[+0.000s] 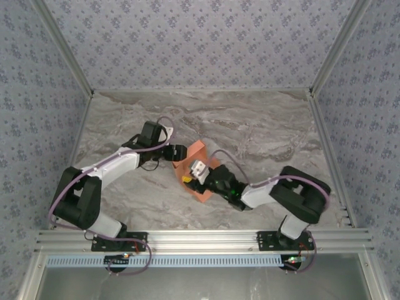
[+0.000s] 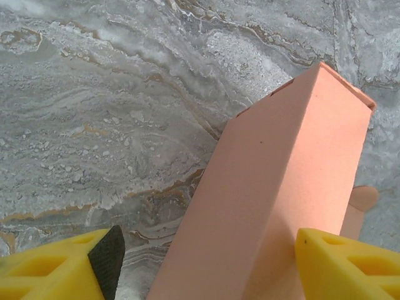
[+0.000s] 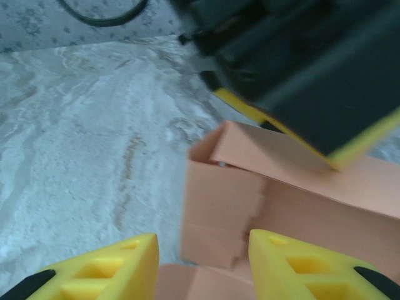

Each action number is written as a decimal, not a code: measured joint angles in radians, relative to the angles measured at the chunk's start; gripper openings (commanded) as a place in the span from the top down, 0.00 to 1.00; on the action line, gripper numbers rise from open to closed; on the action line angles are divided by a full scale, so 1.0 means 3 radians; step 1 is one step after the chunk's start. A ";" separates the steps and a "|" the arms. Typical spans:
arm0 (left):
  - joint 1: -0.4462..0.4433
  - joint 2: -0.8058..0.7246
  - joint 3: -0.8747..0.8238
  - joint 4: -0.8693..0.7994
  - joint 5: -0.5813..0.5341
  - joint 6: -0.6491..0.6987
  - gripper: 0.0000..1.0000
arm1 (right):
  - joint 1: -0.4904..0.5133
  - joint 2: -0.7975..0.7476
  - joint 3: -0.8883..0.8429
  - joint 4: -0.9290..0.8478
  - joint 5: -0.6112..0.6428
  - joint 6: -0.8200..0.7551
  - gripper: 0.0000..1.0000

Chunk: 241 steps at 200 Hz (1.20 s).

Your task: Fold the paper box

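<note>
The paper box is a salmon-orange cardboard piece, partly folded, lying in the middle of the marble table between my two grippers. In the left wrist view a long folded panel of the box runs up between my yellow fingers. My left gripper is open: the left pad stands clear of the card and the right finger sits at its edge. My right gripper is open in front of the box's end flaps. From above, the left gripper is at the box's left side and the right gripper at its near end.
The marble table is walled in by patterned panels and aluminium posts. A metal rail runs along the near edge, where both arm bases are fixed. My left gripper's dark body hangs just above the box in the right wrist view.
</note>
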 measured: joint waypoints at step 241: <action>0.0028 -0.0107 -0.0376 0.0690 0.0013 -0.0570 0.55 | -0.0055 0.1172 0.0777 0.0534 0.0141 0.0128 0.78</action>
